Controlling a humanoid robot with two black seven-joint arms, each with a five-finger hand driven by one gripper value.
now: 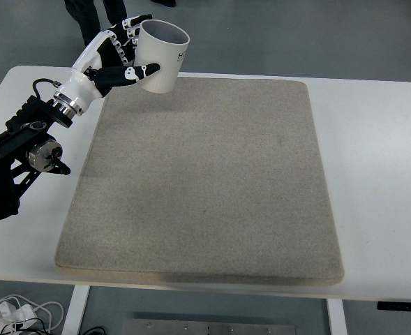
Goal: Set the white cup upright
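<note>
1. The black left arm (pixel 20 150) comes in from the left edge and reaches over the far left corner of the white table (pixel 379 160).
2. The left hand (pixel 118 56) has its white and black fingers closed around the white cup (pixel 161 56); the thumb lies across the front of the cup wall.
3. The white cup is in the air, just right of the palm, above the far left corner of the mat (pixel 202 181). It does not touch the mat. Its mouth points up and a little toward the right, so it is nearly upright, only slightly tilted.
4. I cannot see anything inside the cup; the inner wall looks dark near the rim.
5. The cup is a smooth cylinder with small dark print on its side, too small to read.
6. Below and to the right of the hand, the mat is a beige rectangle with rounded corners and a rough, felt-like surface. All its area is free.
7. Behind the hand, the dark legs of a person (pixel 93 17) stand on the grey floor.
8. Far right of the hand, a wide strip of bare table stays open beside the mat.
</note>
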